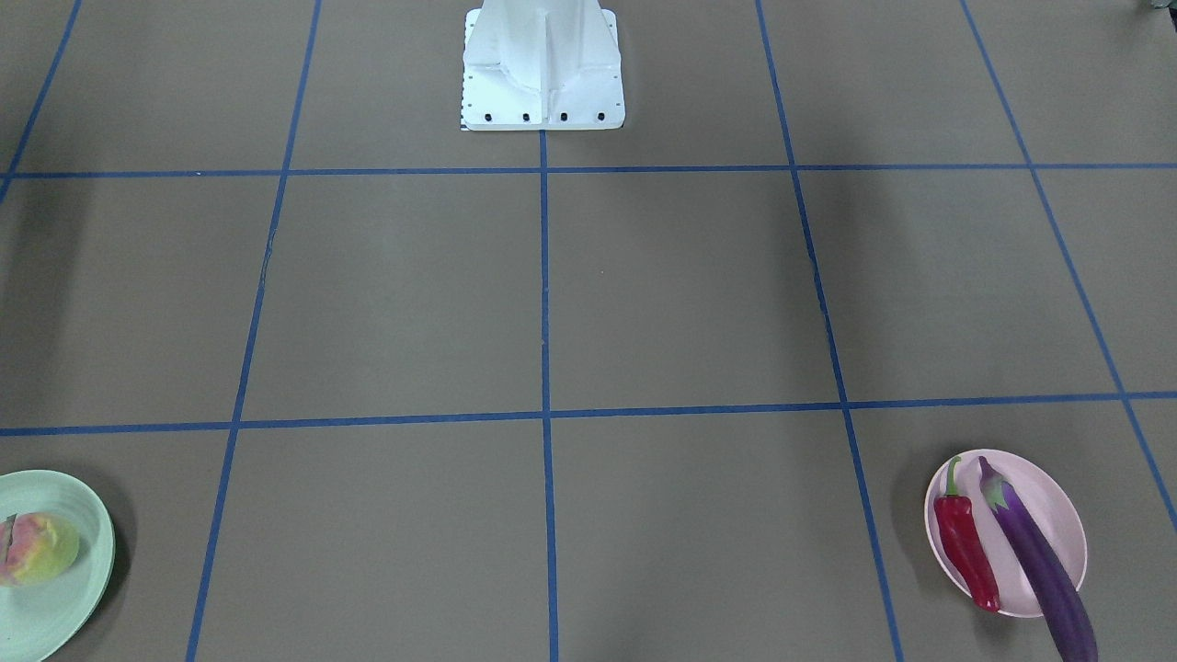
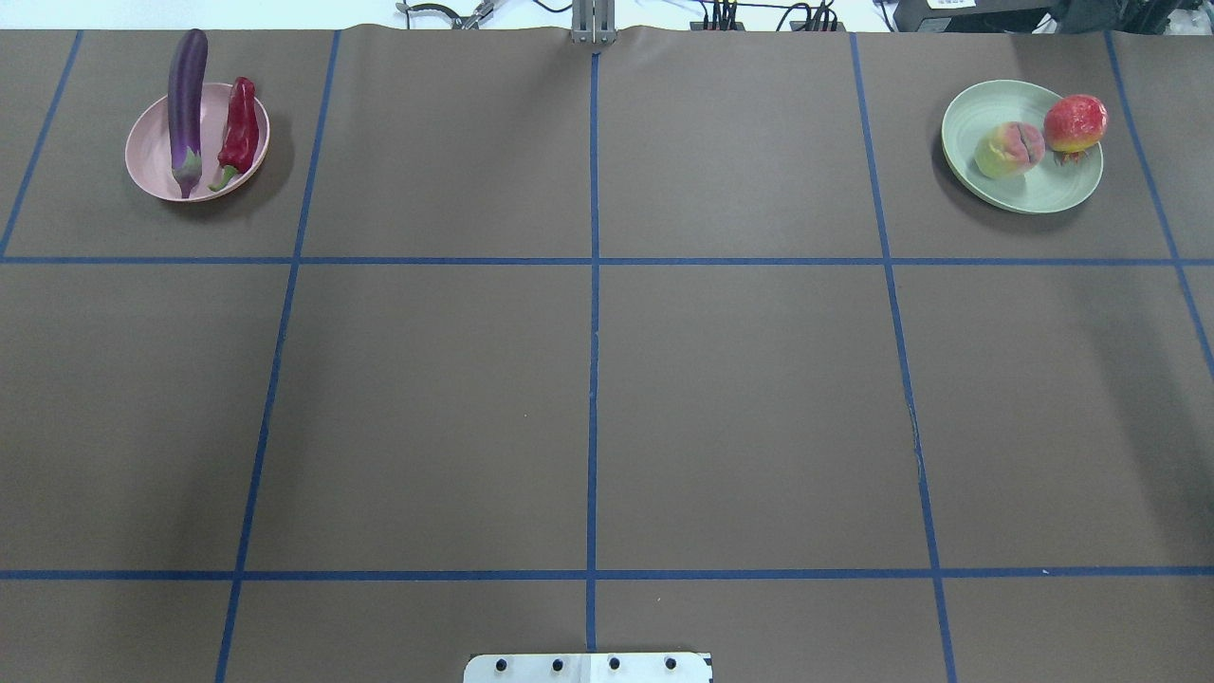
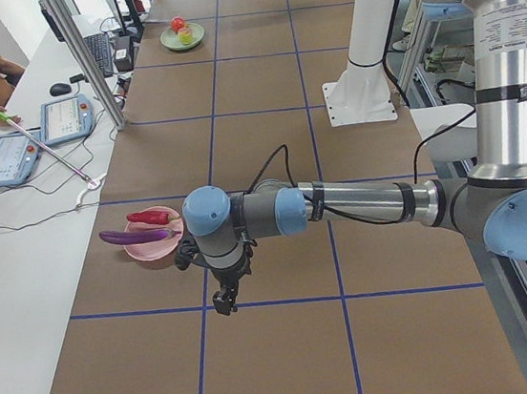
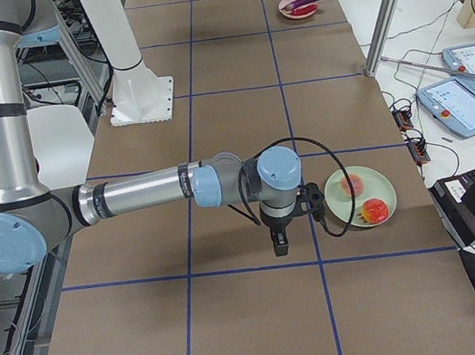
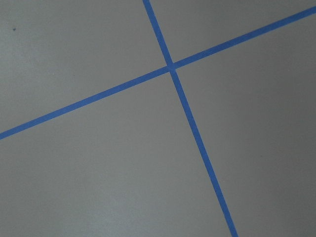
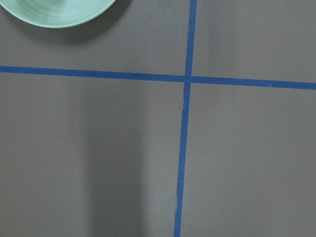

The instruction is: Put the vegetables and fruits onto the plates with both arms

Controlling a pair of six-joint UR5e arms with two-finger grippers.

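Overhead exterior shows the brown desk, marked into squares by blue tape lines, with both plates at its far corners. The pink plate sits at the far left and holds the purple eggplant and the red chili side by side. The eggplant's cap and the chili's green stem point toward the robot, and the eggplant's other end overhangs the far rim. The mint green plate sits at the far right. The peach lies in it, and the red-orange fruit rests just beside the peach at the plate's far right rim.

Only the side views show the arms. The left arm reaches well above the desk with its jaws pointing down above a tape line, near the pink plate and holding nothing. The right arm is stretched the same way, its jaws hanging near the green plate. The left arm's jaws are wide open. Whether the right arm's jaws are parted or closed cannot be told from these views.

The right wrist view catches the green plate's edge in its upper left corner.
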